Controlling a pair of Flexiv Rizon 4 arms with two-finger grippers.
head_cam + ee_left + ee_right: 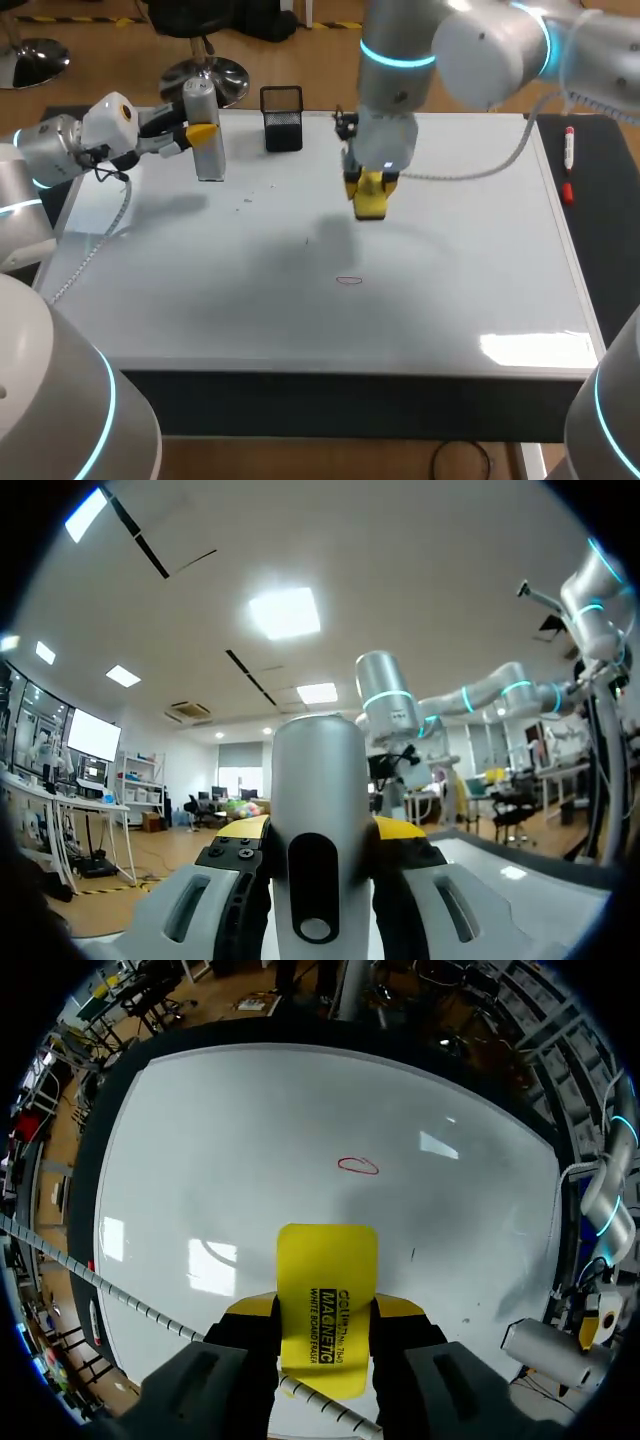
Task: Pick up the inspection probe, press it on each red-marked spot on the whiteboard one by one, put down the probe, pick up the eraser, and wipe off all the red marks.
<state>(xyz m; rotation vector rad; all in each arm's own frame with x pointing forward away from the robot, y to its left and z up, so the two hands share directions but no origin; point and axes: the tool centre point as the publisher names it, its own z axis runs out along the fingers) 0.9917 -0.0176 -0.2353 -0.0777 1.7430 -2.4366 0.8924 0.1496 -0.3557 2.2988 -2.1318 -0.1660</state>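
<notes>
Right claw (370,183) is clamped on the yellow eraser (327,1280) over the middle of the whiteboard (450,260). The only red mark (349,280) I can spot sits just toward the front edge from it, so that arm's way closer. Left claw (197,135) grips the probe (320,820) upright near the back-left corner.

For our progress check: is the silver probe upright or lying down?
Upright. The probe stands vertical at the whiteboard's far left, clamped between the left gripper's yellow tips.
</notes>
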